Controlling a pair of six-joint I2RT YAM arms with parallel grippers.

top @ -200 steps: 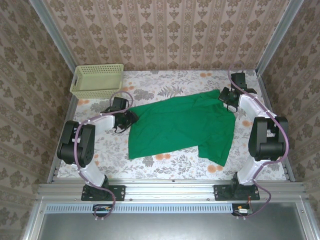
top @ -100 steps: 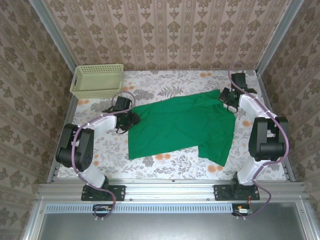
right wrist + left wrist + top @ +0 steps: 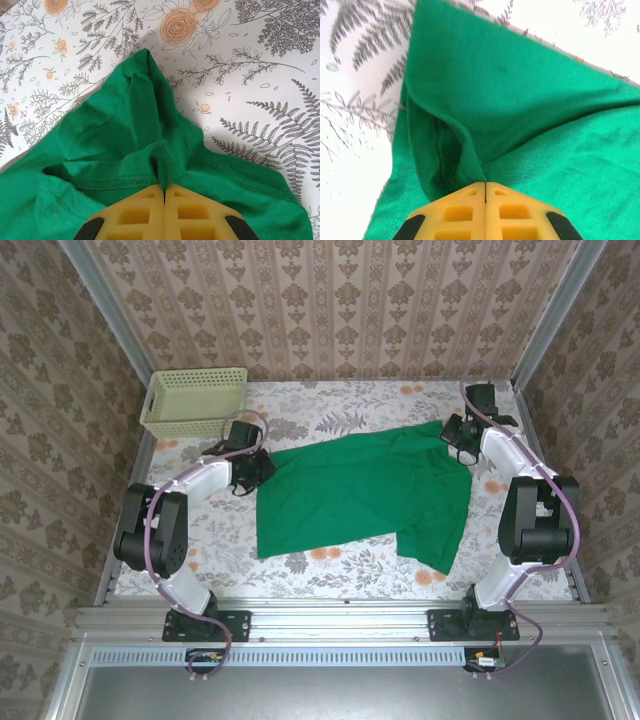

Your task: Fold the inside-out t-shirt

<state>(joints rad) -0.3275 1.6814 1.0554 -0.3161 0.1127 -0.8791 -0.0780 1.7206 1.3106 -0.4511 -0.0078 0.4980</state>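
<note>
The inside-out t-shirt (image 3: 360, 490) lies spread on the flowered table, bright green, with stitched seams showing. My left gripper (image 3: 262, 467) is at the shirt's far left corner. Its yellow jaws are shut on a raised fold of the green cloth (image 3: 465, 150), as the left wrist view shows with the gripper (image 3: 485, 184) at the bottom. My right gripper (image 3: 455, 436) is at the shirt's far right corner. In the right wrist view that gripper (image 3: 164, 186) is shut on a pinched ridge of the t-shirt (image 3: 115, 135) beside a hem.
A pale yellow-green basket (image 3: 195, 400) stands at the back left corner of the table (image 3: 340, 405). Patterned walls close in the back and both sides. A metal rail runs along the near edge by the arm bases.
My left gripper rose a little at the shirt's far left corner and shut on the cloth. The right gripper kept its grip and hardly moved.
</note>
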